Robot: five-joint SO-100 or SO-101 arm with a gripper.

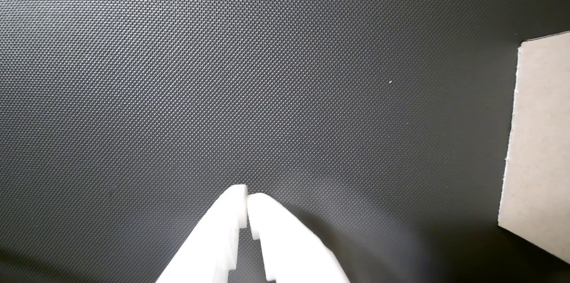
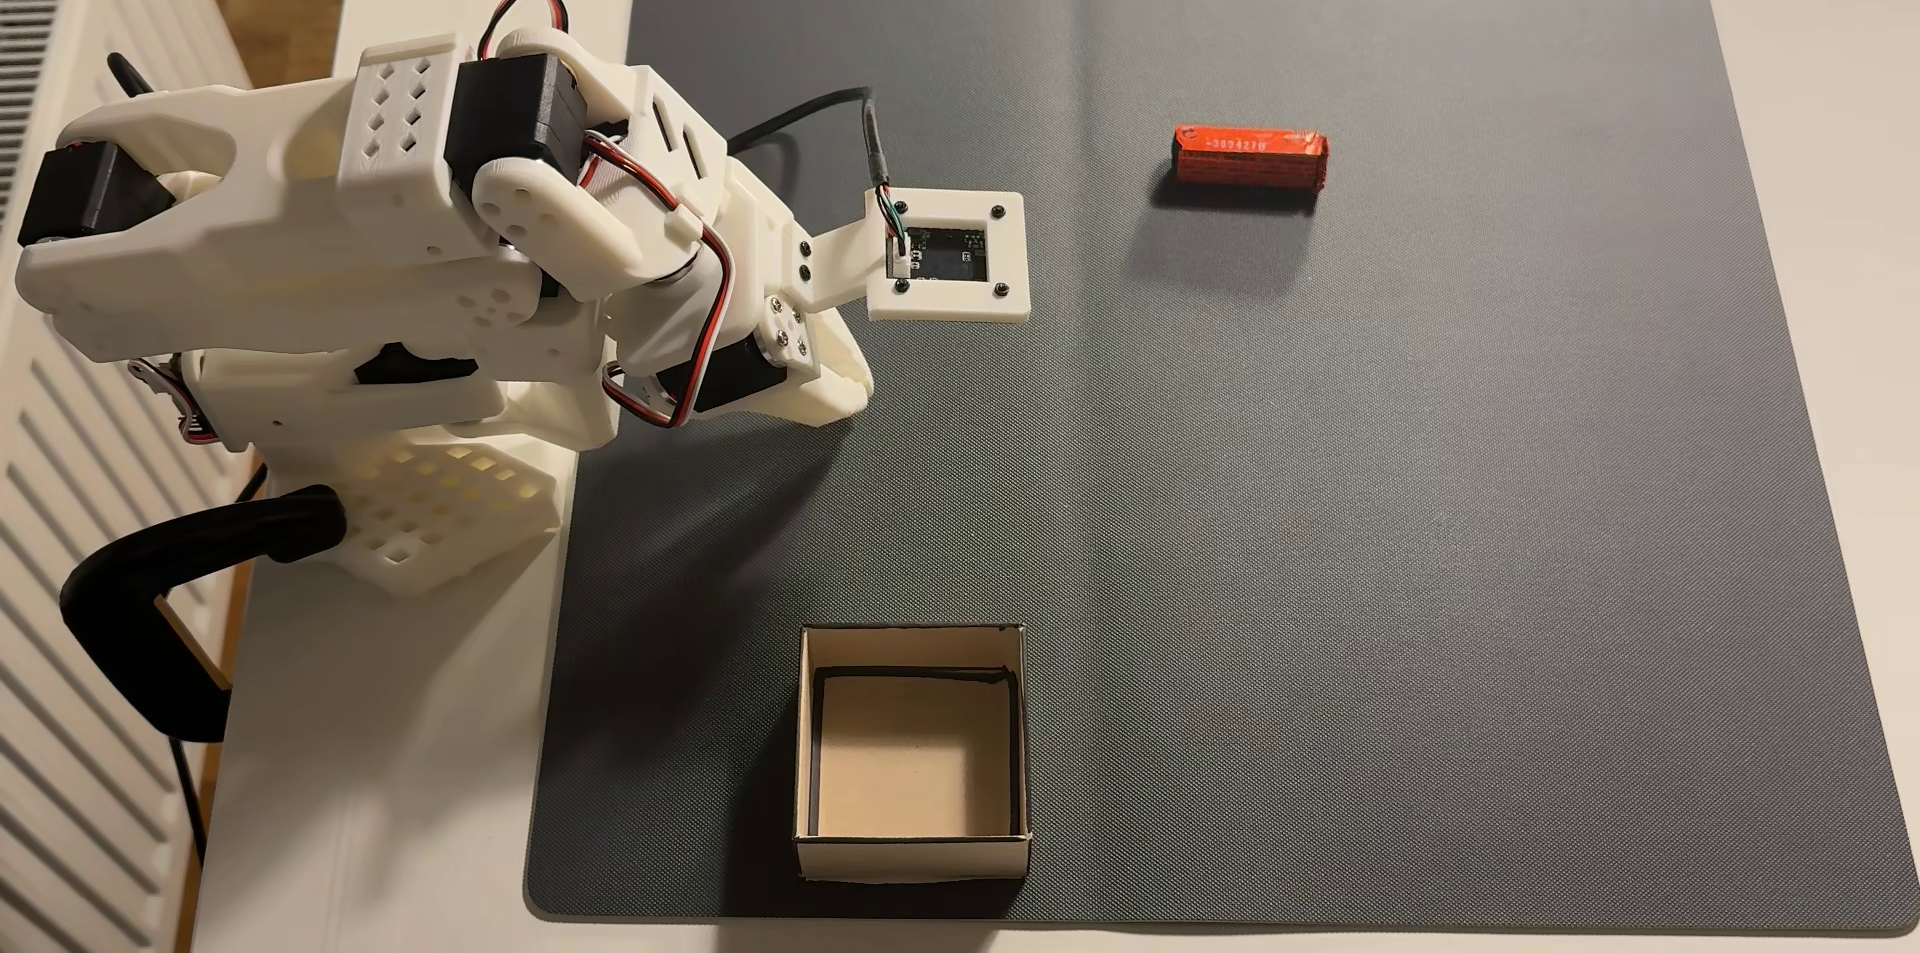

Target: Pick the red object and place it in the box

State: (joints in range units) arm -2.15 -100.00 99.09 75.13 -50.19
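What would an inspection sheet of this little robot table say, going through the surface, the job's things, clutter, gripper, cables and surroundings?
Surface: dark grey textured mat on a white table, with a crease down its middle.
Job's things: red object lies flat on the mat, apart from the arm; the box stands open and empty at the mat's near edge.
Clutter: nothing seen.
Gripper: white gripper shut on nothing above bare mat.
Cables: a black cable runs to the wrist camera board; red and black wires loop along the arm.
Surroundings: white radiator on the left of the fixed view; black clamp at the arm's base.
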